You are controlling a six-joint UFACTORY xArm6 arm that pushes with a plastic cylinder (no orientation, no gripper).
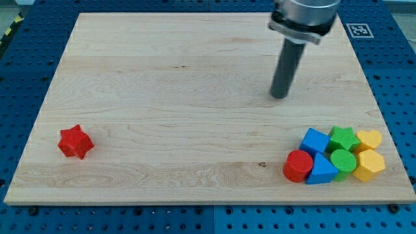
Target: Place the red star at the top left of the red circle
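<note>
The red star point(75, 142) lies alone near the board's bottom left. The red circle point(298, 166) stands at the bottom right, at the left end of a cluster of blocks. My tip point(279, 96) rests on the board in the upper right part, well above the red circle and far to the right of the red star. It touches no block.
Packed beside the red circle are a blue cube point(315, 141), a blue triangle point(321, 170), a green star point(343, 138), a green circle point(342, 160), a yellow heart point(369, 139) and a yellow hexagon point(368, 165). The board's right edge is close to them.
</note>
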